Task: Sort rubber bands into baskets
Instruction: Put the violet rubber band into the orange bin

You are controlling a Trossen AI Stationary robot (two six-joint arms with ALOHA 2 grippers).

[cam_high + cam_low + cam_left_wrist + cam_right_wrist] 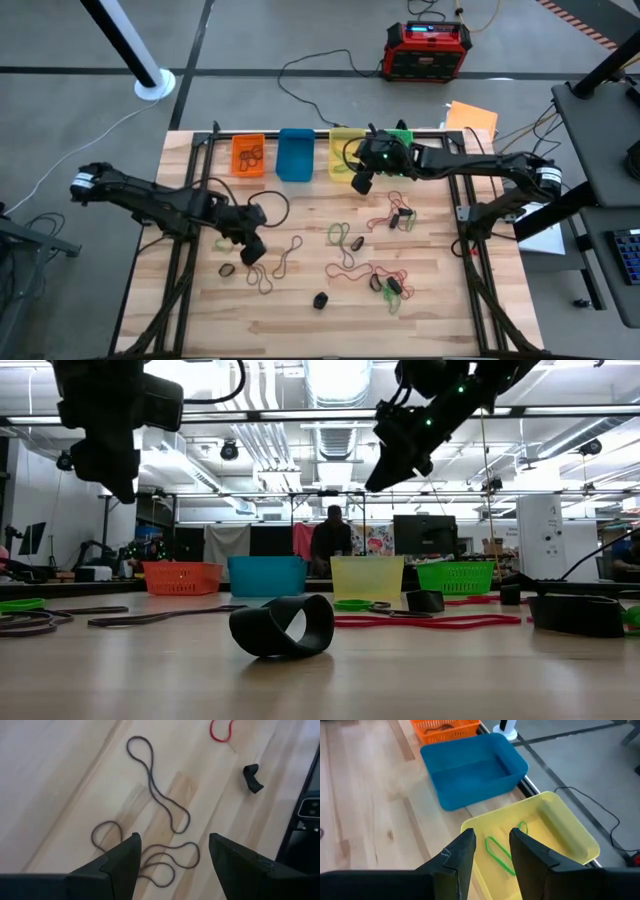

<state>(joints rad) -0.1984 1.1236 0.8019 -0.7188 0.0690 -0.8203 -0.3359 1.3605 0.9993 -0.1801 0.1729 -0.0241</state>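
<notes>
The right pincer (490,851) is held above the near edge of the yellow basket (580,837), its fingers parted by a narrow gap with nothing seen between them. Green rubber bands (501,854) lie on that basket's floor directly beneath, so the position is judged to suit a drop into it. The blue basket (470,770) just to the left appears empty, and the orange basket (248,155) at the far left of the row holds dark bands. The green basket (400,136) is largely covered by the right arm in the high view. The left pincer (172,862) hangs over the near-left part of the worktop (300,310), its fingers spread wide and empty, straddling a tangle of dark bands (160,817); this is judged an approach for a pick. Many loops, red (385,215), green and dark, remain scattered across the middle and right of the worktop, so sorting is judged far from complete.
</notes>
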